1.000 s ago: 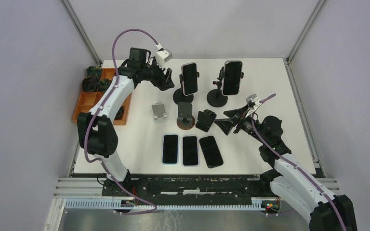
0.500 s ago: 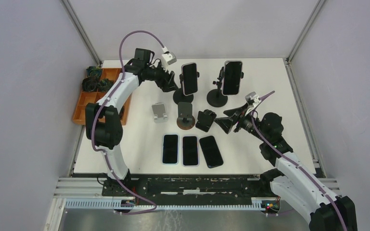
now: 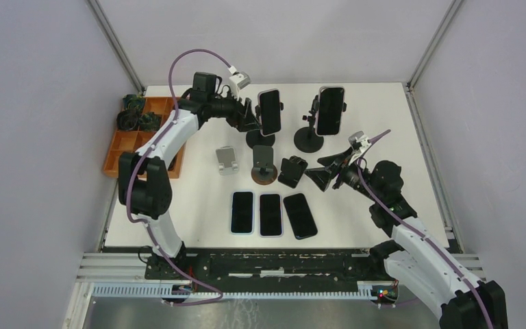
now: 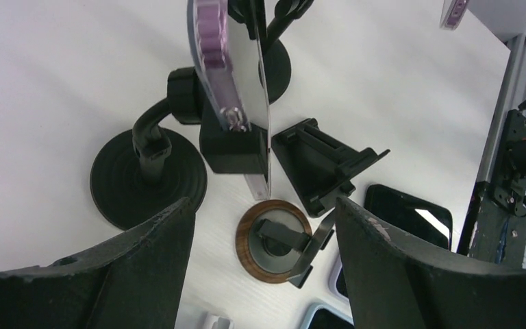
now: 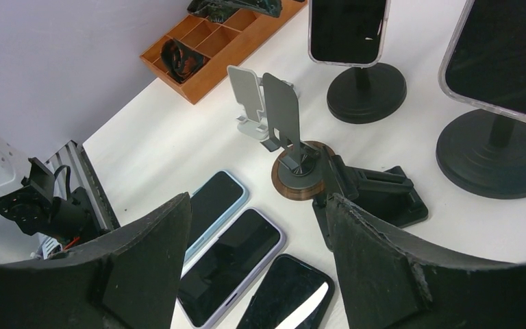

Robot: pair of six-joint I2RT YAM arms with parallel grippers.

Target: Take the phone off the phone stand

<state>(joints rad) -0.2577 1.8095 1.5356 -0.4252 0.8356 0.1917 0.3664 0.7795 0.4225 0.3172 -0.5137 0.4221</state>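
White arms (image 3: 171, 133), black joints (image 3: 145, 193), purple cables (image 3: 193, 51)

The dark-screened smartphone in a clear purple-tinted case (image 3: 269, 112) stands upright in portrait, its screen facing the near side of the white bench (image 3: 383, 116). It is held from behind by the cradle of the black curved-neck phone stand (image 3: 258, 138), whose round disc base rests flat on the bench toward its far side, left of centre. The phone's lower edge hangs clear of the surface.

The phone (image 4: 236, 75) runs off the top edge of the left wrist view; what lies in the orange tray (image 3: 124, 142) at the left is too small to tell.
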